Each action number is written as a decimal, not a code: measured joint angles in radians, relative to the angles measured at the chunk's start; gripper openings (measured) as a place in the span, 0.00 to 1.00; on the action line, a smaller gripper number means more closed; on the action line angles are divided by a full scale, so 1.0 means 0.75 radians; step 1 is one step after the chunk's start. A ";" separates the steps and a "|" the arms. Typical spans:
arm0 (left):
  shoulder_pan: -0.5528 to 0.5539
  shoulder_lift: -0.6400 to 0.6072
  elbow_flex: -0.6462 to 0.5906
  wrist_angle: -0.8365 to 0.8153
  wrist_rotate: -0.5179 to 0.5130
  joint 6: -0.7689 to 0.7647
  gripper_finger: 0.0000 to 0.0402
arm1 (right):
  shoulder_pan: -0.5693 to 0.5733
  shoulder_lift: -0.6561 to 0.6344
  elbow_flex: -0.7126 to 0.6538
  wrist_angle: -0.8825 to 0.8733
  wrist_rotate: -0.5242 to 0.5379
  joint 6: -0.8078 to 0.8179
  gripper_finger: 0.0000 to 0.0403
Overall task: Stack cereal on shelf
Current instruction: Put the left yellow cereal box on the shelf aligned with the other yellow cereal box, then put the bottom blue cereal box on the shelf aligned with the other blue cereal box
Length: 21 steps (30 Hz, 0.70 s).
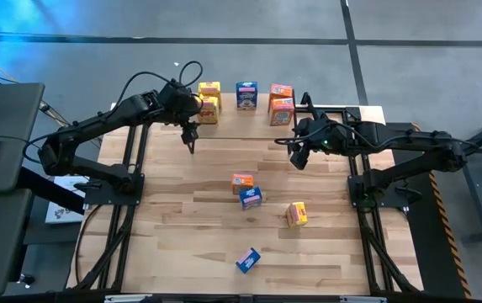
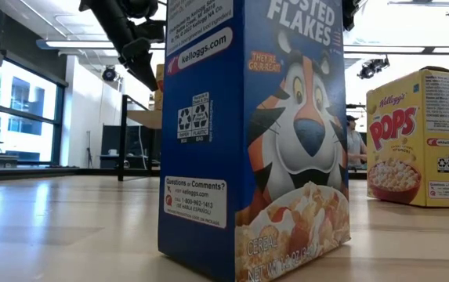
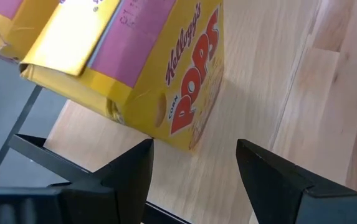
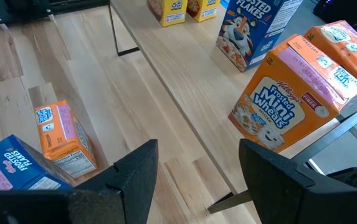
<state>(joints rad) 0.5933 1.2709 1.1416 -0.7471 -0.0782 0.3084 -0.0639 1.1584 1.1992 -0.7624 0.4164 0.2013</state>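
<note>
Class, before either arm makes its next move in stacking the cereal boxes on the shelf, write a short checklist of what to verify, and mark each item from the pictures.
1. Left gripper empty, fingers apart: ok.
2. Right gripper empty, fingers apart: ok.
3. Light wood plank shelf has room between the blue box and the yellow stack: ok.
4. Orange stack sits squarely: cannot tell.
5. All boxes shelved: not ok; orange box, blue box, yellow box and another blue box remain on the wooden tabletop.
</note>
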 joint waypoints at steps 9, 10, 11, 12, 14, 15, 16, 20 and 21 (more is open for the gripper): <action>-0.001 0.001 0.000 0.016 0.021 0.020 0.55 | 0.000 0.000 0.000 0.000 0.000 0.000 0.54; -0.001 0.001 0.000 0.017 0.021 0.019 0.55 | 0.000 0.000 0.000 0.000 0.000 0.000 0.54; -0.001 0.001 0.000 0.017 0.021 0.019 0.55 | 0.000 0.000 0.000 0.000 0.000 0.000 0.54; -0.001 0.001 0.000 0.016 0.021 0.019 0.55 | 0.000 0.000 0.000 0.000 0.000 0.000 0.54; -0.001 0.001 0.000 0.016 0.021 0.013 0.55 | 0.000 0.000 0.000 0.000 0.000 0.004 0.54; -0.001 0.001 0.000 0.016 0.021 0.010 0.55 | 0.000 0.000 0.000 0.000 0.000 0.008 0.54; -0.001 0.001 0.000 0.015 0.021 0.010 0.55 | 0.000 0.000 0.000 0.000 0.000 0.011 0.54; -0.012 0.001 0.000 -0.016 0.020 -0.007 0.55 | 0.000 0.000 0.000 0.000 0.000 0.010 0.54; -0.017 0.000 0.000 -0.034 0.019 -0.012 0.55 | 0.000 0.000 0.000 0.000 0.000 0.010 0.54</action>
<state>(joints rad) 0.5803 1.2706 1.1416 -0.7725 -0.0638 0.2992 -0.0638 1.1584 1.1992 -0.7624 0.4164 0.2089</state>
